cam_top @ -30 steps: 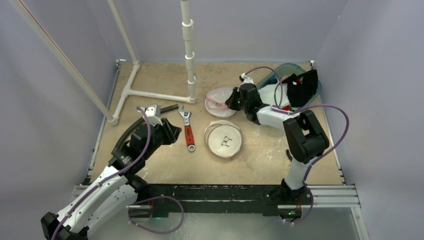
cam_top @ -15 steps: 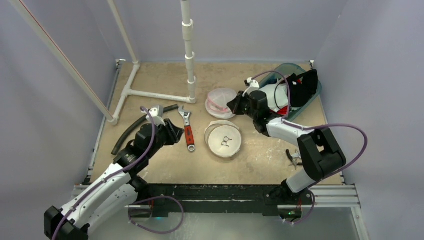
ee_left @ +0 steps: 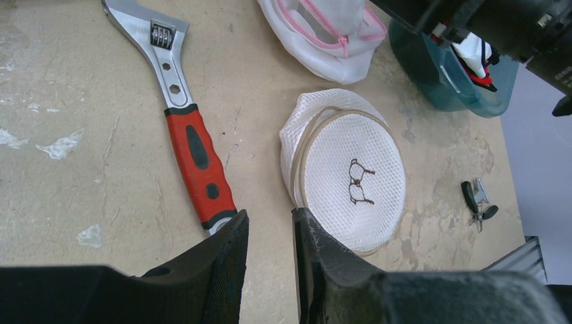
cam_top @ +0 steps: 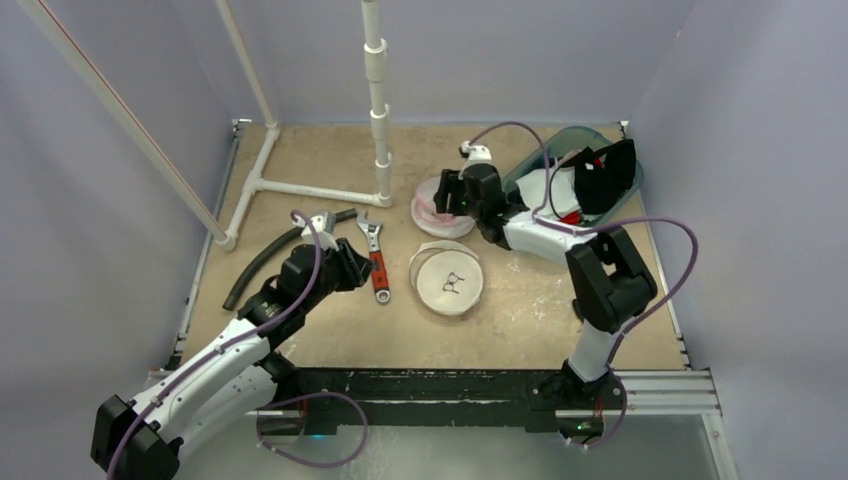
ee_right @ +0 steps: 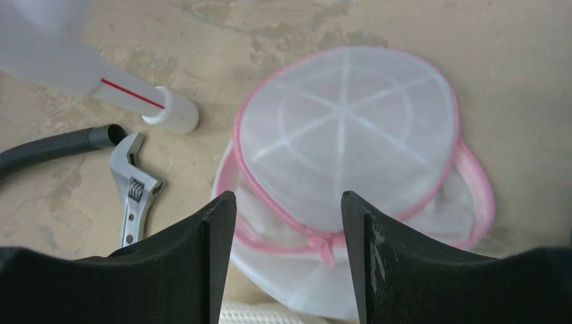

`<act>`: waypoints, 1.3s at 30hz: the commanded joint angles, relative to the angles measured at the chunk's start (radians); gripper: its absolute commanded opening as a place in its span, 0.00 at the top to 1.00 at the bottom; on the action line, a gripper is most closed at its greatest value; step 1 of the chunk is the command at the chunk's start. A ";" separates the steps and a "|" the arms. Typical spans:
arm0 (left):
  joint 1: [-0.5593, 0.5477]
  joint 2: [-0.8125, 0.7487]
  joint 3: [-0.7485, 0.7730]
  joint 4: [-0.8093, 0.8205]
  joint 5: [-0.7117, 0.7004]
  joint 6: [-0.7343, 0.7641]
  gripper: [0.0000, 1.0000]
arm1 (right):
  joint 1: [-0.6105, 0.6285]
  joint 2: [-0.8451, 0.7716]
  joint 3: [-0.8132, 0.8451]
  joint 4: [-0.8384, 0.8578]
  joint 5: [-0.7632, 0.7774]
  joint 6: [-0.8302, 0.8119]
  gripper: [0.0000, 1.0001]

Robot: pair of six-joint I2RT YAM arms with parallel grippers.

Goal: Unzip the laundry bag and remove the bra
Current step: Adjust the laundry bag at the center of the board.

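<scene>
Pink-trimmed laundry bag [ee_right: 344, 128] lay on the table directly beneath the right gripper [ee_right: 289, 202], whose jaws stood wide apart, holding nothing. Its zip pull [ee_right: 324, 246] sat on the rim nearest the fingers, the zip line running from finger to finger. Round and flat, the bag had no real long axis. The left gripper [ee_left: 270, 219], empty with only a narrow gap, hung well apart over the wrench [ee_left: 192, 135].

Left arm [cam_top: 215, 360]: stretched forward, low over the table's [cam_top: 320, 160] left half.
Left gripper [ee_left: 270, 219]: jaws a narrow slit apart, empty.
Right arm [cam_top: 600, 270]: elbow bent, forearm reaching left.
Right gripper [ee_right: 289, 202]: jaws wide apart, empty.
</scene>
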 commanded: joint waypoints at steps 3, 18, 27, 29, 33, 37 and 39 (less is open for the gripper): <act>0.004 -0.041 -0.015 0.024 0.005 -0.018 0.71 | 0.088 0.093 0.175 -0.182 0.274 -0.125 0.38; 0.004 -0.026 -0.042 0.052 0.026 -0.023 0.71 | 0.107 0.036 -0.053 -0.072 0.172 -0.099 0.67; 0.004 -0.045 -0.055 0.036 0.023 -0.034 0.71 | 0.107 0.123 -0.031 -0.026 0.186 -0.079 0.63; 0.004 -0.055 -0.055 0.026 0.017 -0.033 0.71 | 0.105 0.155 -0.010 -0.010 0.187 -0.085 0.63; 0.005 -0.069 -0.054 0.003 0.008 -0.028 0.71 | 0.101 0.223 0.056 0.001 0.213 -0.105 0.62; 0.004 -0.082 -0.049 -0.010 0.002 -0.025 0.71 | 0.091 0.221 0.082 0.003 0.214 -0.106 0.60; 0.004 -0.086 -0.040 -0.024 -0.005 -0.019 0.71 | 0.091 0.165 0.062 0.019 0.222 -0.105 0.57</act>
